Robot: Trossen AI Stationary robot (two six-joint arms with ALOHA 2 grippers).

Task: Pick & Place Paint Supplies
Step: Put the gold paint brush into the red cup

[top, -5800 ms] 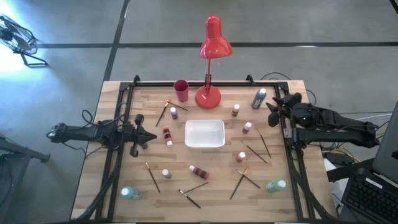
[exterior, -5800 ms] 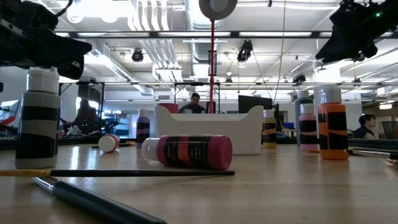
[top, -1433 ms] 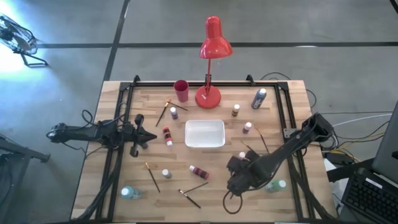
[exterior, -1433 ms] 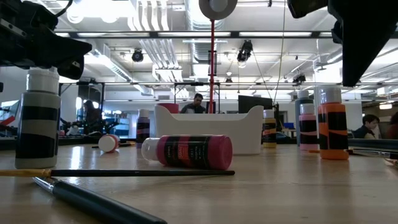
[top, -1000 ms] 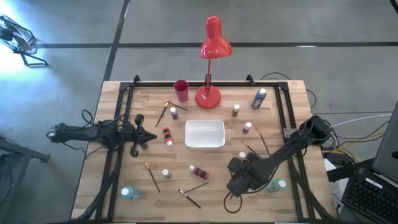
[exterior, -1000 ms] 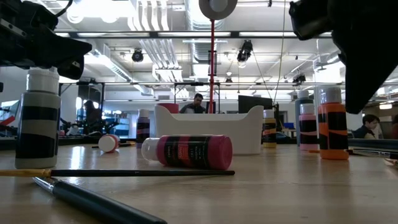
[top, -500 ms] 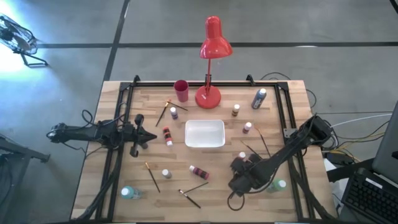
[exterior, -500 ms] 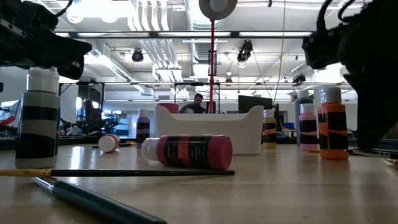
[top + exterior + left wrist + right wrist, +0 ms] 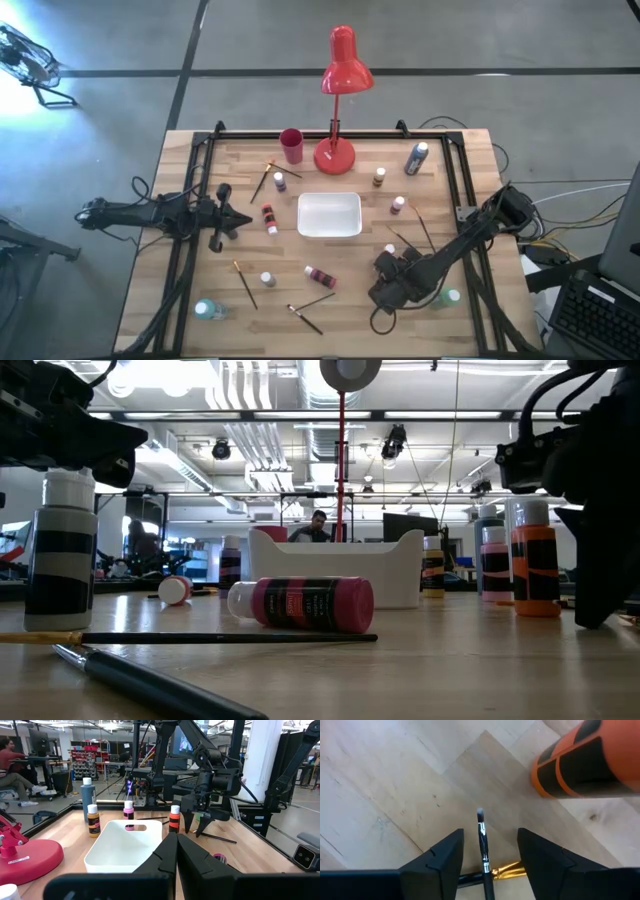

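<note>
overhead, table-level (facing room), wrists

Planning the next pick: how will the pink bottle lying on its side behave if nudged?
The pink bottle is round and lying flat on smooth wood, so it will probably roll rather than slide. It looks small and plastic, so likely light and not fragile. Its smooth, glossy body may slip in a loose pinch.

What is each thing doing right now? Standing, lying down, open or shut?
right gripper: open, straddling a brush
brush: lying flat
orange bottle: standing
pink bottle: lying down
white tray: empty
left gripper: shut, waiting
</note>
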